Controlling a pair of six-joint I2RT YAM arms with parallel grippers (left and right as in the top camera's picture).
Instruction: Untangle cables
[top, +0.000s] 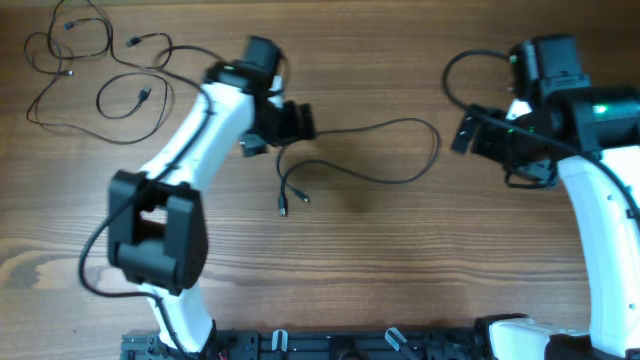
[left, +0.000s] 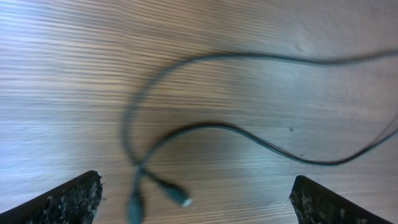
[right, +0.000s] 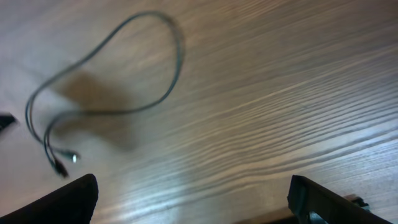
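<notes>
1. The left claw hangs over the brown wood-grain counter; in the left wrist view its two dark fingers stand wide apart with only counter and wire between them, so it is spread open and grips nothing.
2. A long thin black cable starts just under the left claw, runs out to that claw's right in a flat loop, then doubles back; its two small plug ends lie close together on the counter just on the near side of the left claw; in the left wrist view one plug shows a pale tip, and the strands look blurred.
3. A loose cluster of thin black cables lies in overlapping loops well to the left of the left claw, toward the far edge of the counter; it is apart from the long cable.
4. The right claw sits well to the right of the left claw, just beyond the loop's bend and not touching it; the right wrist view shows its fingers parted wide and empty, with the loop lying on the counter ahead of them.
</notes>
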